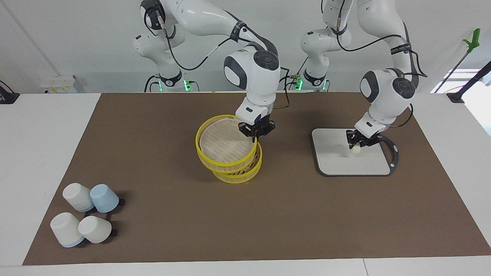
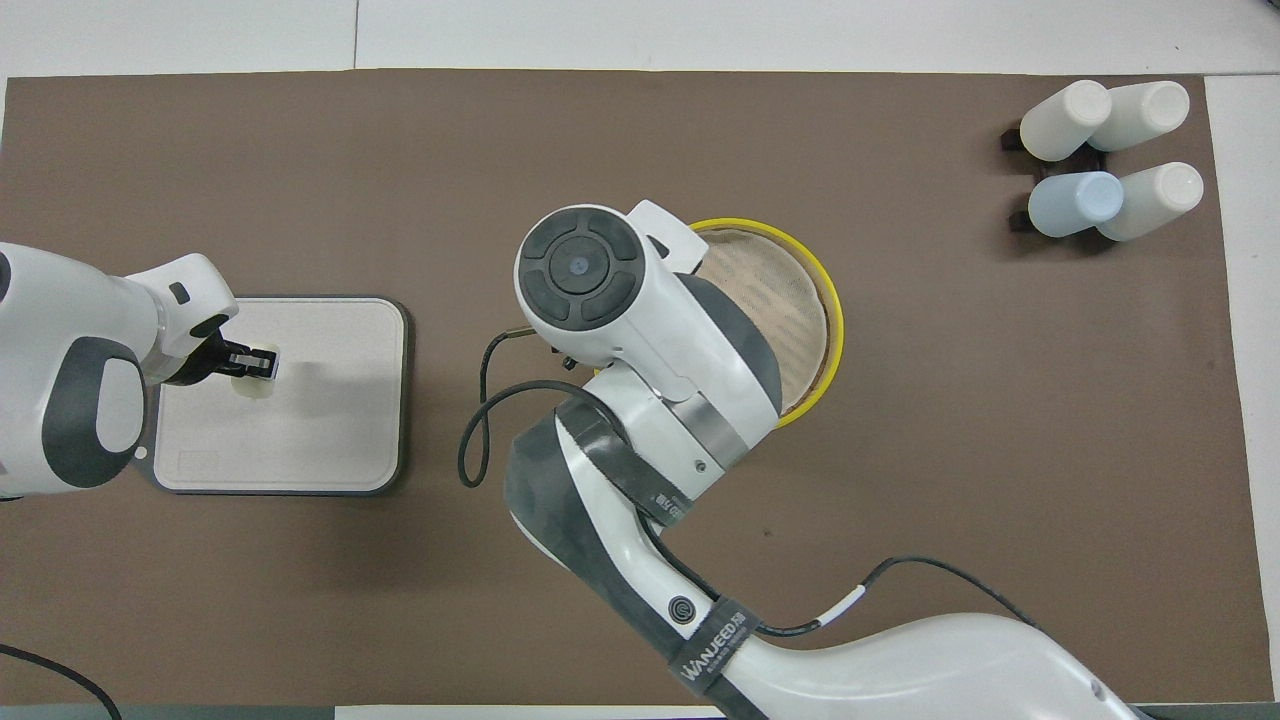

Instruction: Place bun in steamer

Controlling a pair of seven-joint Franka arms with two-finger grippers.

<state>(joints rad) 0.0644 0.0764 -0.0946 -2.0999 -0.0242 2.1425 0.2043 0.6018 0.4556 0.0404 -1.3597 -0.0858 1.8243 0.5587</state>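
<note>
So the right gripper point(image 1: 256, 138) is clamped on the lid point(image 1: 224, 140), tilting it off the steamer point(image 1: 239, 171); at three o'clock, the left gripper point(image 1: 356, 146) pinches the bun point(image 1: 355, 150), not yet delivered.

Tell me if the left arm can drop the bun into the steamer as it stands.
Not yet. The left gripper holds the bun above the board, and the right gripper has the lid tilted up, though it partly overhangs the steamer.
</note>
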